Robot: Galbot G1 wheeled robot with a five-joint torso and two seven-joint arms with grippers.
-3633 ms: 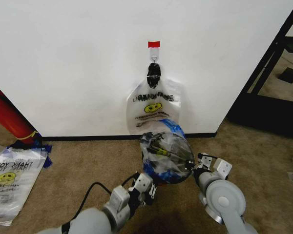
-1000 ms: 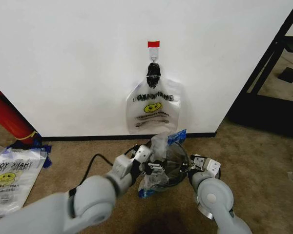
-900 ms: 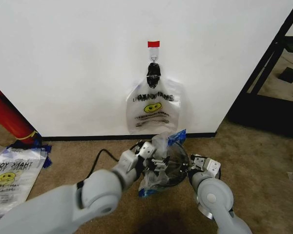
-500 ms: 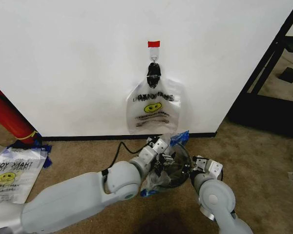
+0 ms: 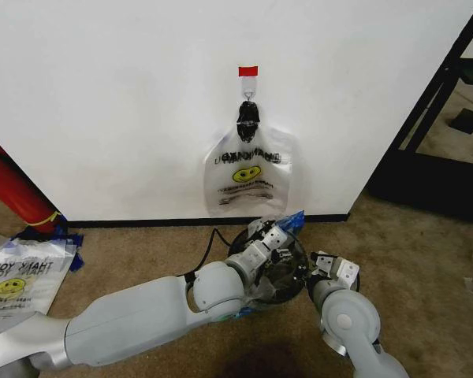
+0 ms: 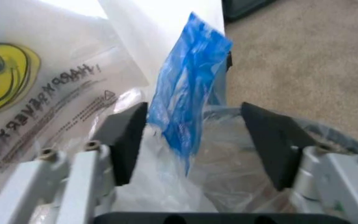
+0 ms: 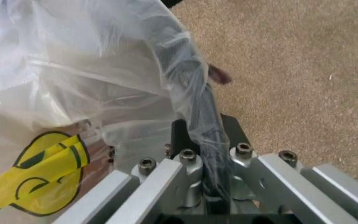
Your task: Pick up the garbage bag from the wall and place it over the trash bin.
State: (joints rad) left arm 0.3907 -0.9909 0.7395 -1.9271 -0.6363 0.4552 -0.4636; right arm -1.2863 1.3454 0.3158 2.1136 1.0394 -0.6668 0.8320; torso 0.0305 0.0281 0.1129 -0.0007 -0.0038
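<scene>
The garbage bag (image 5: 270, 268) lies bunched in and over the trash bin (image 5: 296, 279), which stands on the carpet (image 5: 410, 260) just in front of the wall (image 5: 126, 102); one blue strip (image 5: 290, 223) of the bag sticks up at the bin's far side, near the black baseboard (image 5: 142, 223). The left hand (image 5: 274, 242) reaches across over the bin's mouth, its fingers spread to either side of that strip and not touching it; in the left wrist view the two dark pads (image 6: 126, 140) stand well apart with the blue strip (image 6: 188, 112) upright between them and clear plastic (image 6: 223, 177) heaped below. The right hand (image 5: 314, 272) sits at the bin's right edge; the right wrist view shows its fingers (image 7: 166, 179) pressed together on the bin's black rim (image 7: 197, 116) with a fold of the bag pinched over it, and the bag's yellow smiley (image 7: 39, 172) crumpled beside them, a thing the head view hides behind the left arm. On the wall above the bin more bags (image 5: 248, 169) hang under a black clip (image 5: 248, 120) from a hook below a red tape tab (image 5: 248, 72); they hang close behind the left hand. Well off to the left a flat stack of bags (image 5: 16, 283) lies on the carpet, and a red cylinder (image 5: 12, 185) leans by the wall; a black frame (image 5: 449, 87) stands at the right.
</scene>
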